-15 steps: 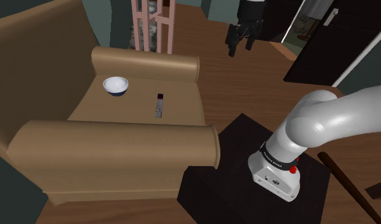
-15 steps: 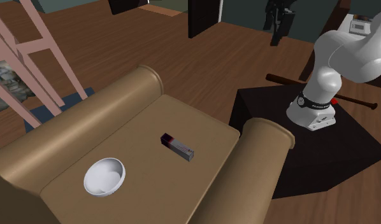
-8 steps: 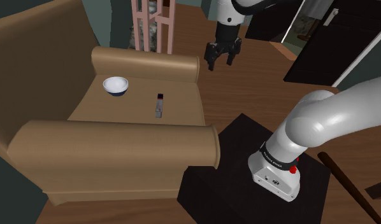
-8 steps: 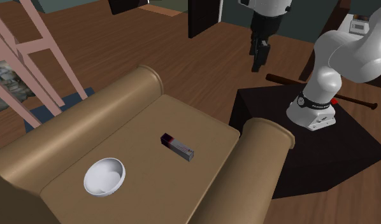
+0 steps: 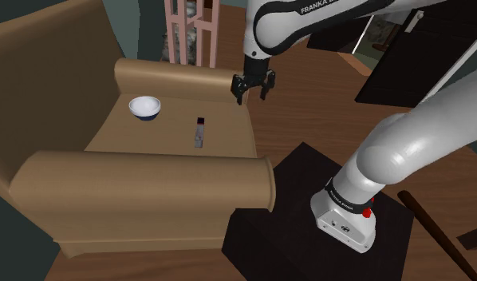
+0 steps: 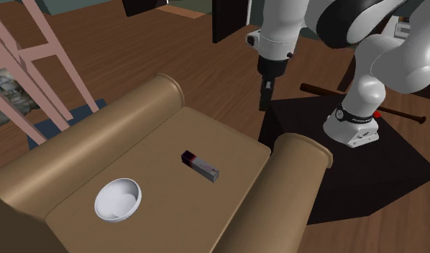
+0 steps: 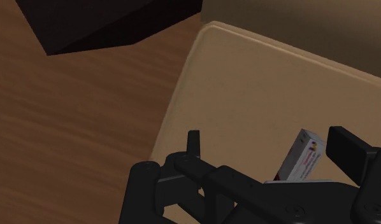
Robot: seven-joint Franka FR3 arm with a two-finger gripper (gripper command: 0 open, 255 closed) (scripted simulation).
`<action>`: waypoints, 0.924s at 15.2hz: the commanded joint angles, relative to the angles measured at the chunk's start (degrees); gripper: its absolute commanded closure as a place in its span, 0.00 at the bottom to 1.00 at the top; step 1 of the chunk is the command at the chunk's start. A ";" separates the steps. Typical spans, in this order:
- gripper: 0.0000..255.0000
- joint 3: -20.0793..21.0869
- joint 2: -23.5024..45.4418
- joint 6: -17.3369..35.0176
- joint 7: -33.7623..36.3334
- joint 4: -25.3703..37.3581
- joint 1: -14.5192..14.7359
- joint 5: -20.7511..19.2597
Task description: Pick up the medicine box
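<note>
The medicine box (image 5: 199, 132) is small and narrow, dark with a pale face. It lies flat on the tan armchair seat (image 5: 161, 132), also seen as the box (image 6: 200, 165) in the second exterior view. My black gripper (image 5: 253, 89) hangs open in the air above the seat's front edge, beside the far armrest and to the shoulder view's right of the box. It holds nothing. In the second exterior view the gripper (image 6: 264, 97) is above the floor in front of the chair. In the wrist view the box (image 7: 302, 156) lies just beyond the gripper (image 7: 269, 137), nearer one finger (image 7: 346, 146).
A white bowl (image 5: 145, 106) sits on the seat farther back than the box. Rolled armrests (image 5: 181, 80) flank the seat. The black stand (image 5: 309, 199) is beside the chair. A pink wooden frame (image 5: 191, 32) stands behind. A dark stick (image 6: 393, 113) lies on the wooden floor.
The arm has swung down and to the shoulder view's left, bringing the gripper from high over the floor to the armchair's front edge. The fingers stay apart. Box and bowl have not moved.
</note>
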 commanded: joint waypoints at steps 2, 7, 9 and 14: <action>0.00 1.22 6.55 5.45 3.77 1.53 -0.30 -0.15; 0.00 2.29 17.92 13.39 9.87 5.44 -0.74 -1.81; 0.00 2.37 22.56 16.08 12.37 7.58 -0.72 -2.81; 0.00 1.57 34.14 21.46 18.26 14.30 0.14 -5.38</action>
